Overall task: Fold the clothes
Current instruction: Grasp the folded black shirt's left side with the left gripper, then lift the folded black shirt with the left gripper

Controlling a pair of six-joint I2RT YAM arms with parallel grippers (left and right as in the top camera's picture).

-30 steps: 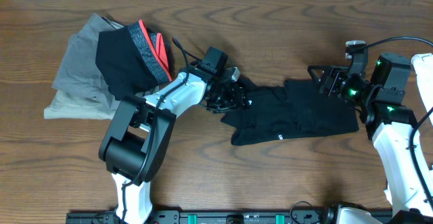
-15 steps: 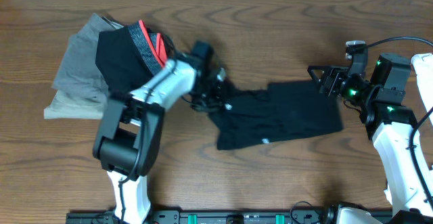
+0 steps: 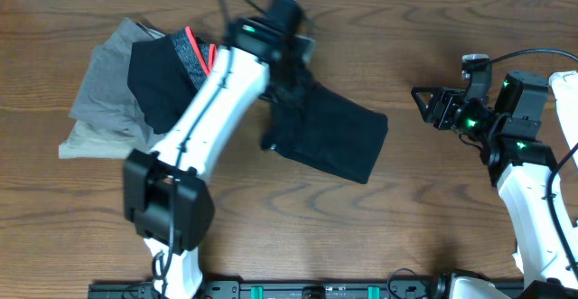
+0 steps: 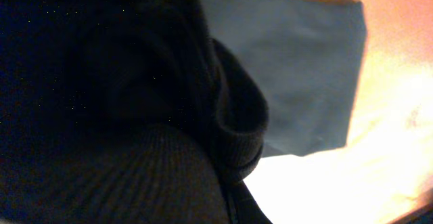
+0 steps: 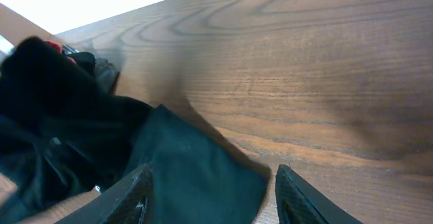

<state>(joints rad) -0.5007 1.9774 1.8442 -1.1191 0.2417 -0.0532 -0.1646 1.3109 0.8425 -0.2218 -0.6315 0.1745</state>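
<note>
L gripper [image 3: 287,73] looks clamped on the bunched top edge of the black T-shirt [image 3: 332,138]; its jaws are hidden by fabric. The shirt hangs crumpled mid-table, near the black garment w/ red-orange waistband [image 3: 158,82]. R gripper [image 3: 426,102]: fingers apart, empty, well apart from the shirt. Risk: the single-point hold lets the cloth twist, slip out or drape onto that garment.

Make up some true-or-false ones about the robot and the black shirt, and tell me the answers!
1. The left gripper holds the shirt. True.
2. The right gripper is pinching the shirt. False: it is open and apart from the shirt.
3. The shirt is white. False: it is black.
4. Grey clothes lie on the table, to the shirt's left in the overhead view. True.
</note>
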